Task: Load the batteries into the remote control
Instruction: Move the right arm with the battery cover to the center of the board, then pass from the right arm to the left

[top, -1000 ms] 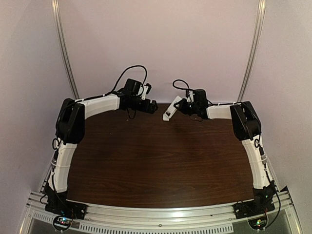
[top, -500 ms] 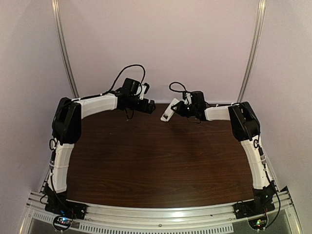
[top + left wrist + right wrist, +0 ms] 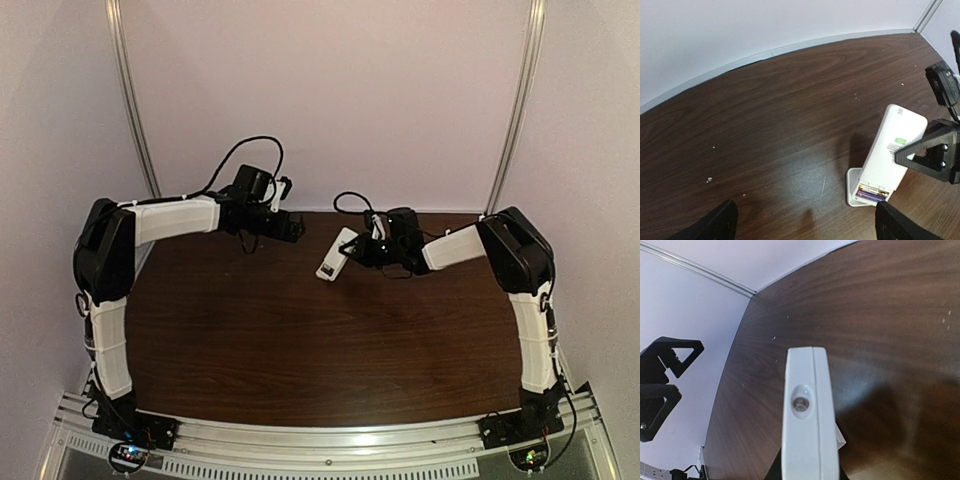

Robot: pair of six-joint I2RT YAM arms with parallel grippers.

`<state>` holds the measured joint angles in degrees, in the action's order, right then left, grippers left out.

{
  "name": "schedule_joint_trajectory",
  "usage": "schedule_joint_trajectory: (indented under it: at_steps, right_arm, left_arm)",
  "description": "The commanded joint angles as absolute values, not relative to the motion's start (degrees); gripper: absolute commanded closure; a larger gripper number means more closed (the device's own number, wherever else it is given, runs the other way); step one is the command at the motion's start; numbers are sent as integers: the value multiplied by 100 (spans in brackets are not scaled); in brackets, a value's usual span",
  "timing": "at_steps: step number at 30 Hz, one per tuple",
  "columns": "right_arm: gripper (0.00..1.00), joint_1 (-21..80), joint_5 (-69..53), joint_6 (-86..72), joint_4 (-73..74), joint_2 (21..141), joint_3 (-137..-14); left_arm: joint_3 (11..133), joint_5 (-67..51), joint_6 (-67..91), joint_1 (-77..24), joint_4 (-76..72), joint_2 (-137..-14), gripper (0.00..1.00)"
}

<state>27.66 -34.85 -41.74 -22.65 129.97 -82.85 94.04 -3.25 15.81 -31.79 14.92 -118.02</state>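
Observation:
My right gripper (image 3: 368, 248) is shut on the white remote control (image 3: 335, 255) and holds it tilted, low over the far middle of the table. In the left wrist view the remote (image 3: 894, 147) shows its plain back with the compartment open, and two reddish-dark batteries (image 3: 872, 191) lie inside at its lower end. In the right wrist view the remote (image 3: 805, 410) is seen end-on between my fingers. My left gripper (image 3: 288, 228) is open and empty, to the left of the remote and apart from it.
A small flat white squarish plastic piece (image 3: 854, 192) hangs at the remote's lower end; it also shows in the right wrist view (image 3: 840, 440). The back wall and the metal corner posts (image 3: 515, 110) stand just behind both grippers.
My right gripper has carried the remote forward, to the left and lower, toward the table. My left arm has swung left and back, away from the remote.

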Motion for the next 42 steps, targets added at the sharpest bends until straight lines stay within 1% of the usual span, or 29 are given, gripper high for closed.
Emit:
schedule_joint_trajectory:
  at_steps: [1,3,9,12,14,19,23,29,31,36,42]
  right_arm:
    - [100,3186,-3679,-4503,-2700,12372,-7194]
    - [100,3433,-3648,-4662,-2981,12109,-6773]
    - [100,4030,-3576,-5322,-4016,11305,-5600]
    - [100,4163,-3643,-5453,-4149,10762,-5235]
    - [100,4146,-3674,-5439,-4047,10330,-5062]
    - [100,3931,-3563,-4821,-2919,9442,-4889]
    - [100,3856,-3547,-4807,-2844,9117,-4495]
    - [100,3873,-2918,-5332,-3260,8485,-3667]
    - [100,3892,-2814,-5439,-3350,8331,-3514]
    - [100,3963,-2756,-5623,-3494,8113,-3265]
    - [100,4027,-2808,-5955,-3941,8082,-2956]
  left_arm:
    - [8706,-412,1769,-3123,1137,-11293,3]
    - [8156,-511,1828,-3127,902,-10978,3]
    - [7103,-926,1929,-3148,658,-9990,3]
    - [6544,-1009,1794,-3229,648,-9514,3]
    - [6205,-994,1605,-3332,657,-9184,2]
    - [5539,-1094,1325,-3594,694,-8460,2]
    - [5222,-891,1189,-4217,349,-8047,2]
    - [5431,-211,1543,-5317,45,-8438,3]
    - [5570,-262,1747,-5484,-208,-8704,2]
    - [6077,40,1918,-5808,-284,-9454,3]
    - [6574,-248,1991,-5964,-383,-10014,3]
